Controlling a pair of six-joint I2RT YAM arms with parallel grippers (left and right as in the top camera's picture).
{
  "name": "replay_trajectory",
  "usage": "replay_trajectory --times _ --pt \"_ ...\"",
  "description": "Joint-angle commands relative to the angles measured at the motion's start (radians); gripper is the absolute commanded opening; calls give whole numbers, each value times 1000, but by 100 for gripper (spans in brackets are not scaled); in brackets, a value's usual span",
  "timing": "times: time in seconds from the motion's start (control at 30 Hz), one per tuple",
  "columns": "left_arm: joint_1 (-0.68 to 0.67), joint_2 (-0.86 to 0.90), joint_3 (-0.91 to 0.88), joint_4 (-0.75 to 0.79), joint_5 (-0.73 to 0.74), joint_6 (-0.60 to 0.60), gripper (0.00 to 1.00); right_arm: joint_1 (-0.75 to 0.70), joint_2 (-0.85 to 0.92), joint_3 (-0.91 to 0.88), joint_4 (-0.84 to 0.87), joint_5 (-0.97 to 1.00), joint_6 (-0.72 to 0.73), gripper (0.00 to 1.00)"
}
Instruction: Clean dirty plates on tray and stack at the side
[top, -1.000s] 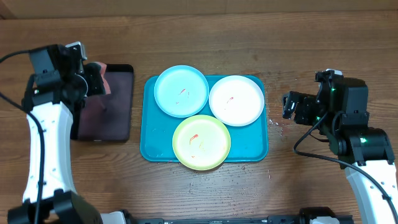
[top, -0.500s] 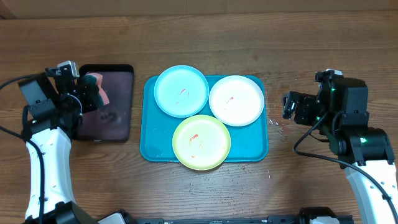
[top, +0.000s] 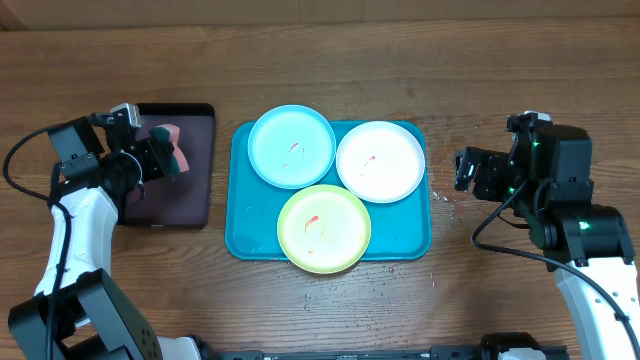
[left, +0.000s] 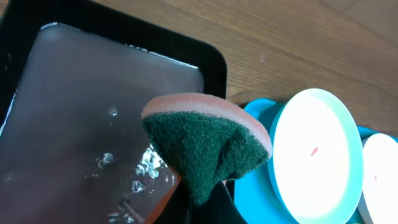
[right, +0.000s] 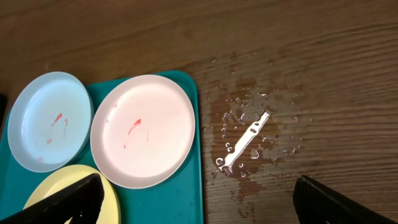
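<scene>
Pinching a sponge (left: 205, 143), left gripper (top: 160, 157) hovers left of the plates (top: 291, 147); right gripper (top: 463, 169) spread.

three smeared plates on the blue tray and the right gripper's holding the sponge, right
No: the left gripper holds the sponge, over the black tray, as the left wrist view shows. The right gripper is open and empty. The three smeared plates are on the blue tray.
</scene>
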Motion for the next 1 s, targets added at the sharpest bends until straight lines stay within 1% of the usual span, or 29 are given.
replay_trajectory --times 0.0,0.33,0.37,0.43,0.5,0.53,0.73,0.83,0.97 --pt "5 4 -7 13 33 12 4 5 -4 26 6 6 -5 99" --pt "4 4 -7 1 14 12 4 5 -4 26 6 6 -5 99" --pt "1 4 -7 -7 -6 12 4 5 -4 26 6 6 -5 99" --pt "-12 4 -7 -24 -76 11 4 5 -4 26 6 6 -4 98" --pt "-42 4 -7 -43 -207 -1 4 6 -4 26 6 0 -4 98" --pt "-65 4 -7 -51 -275 -8 4 6 -4 26 6 -7 -4 98" --pt "-229 4 -7 -69 -552 -29 4 6 9 26 6 -31 -4 98" --pt "-299 4 -7 -89 -656 -47 4 5 19 26 5 -36 -4 97" --pt "-338 4 -7 -129 -715 -80 4 5 23 26 6 -36 -5 97"
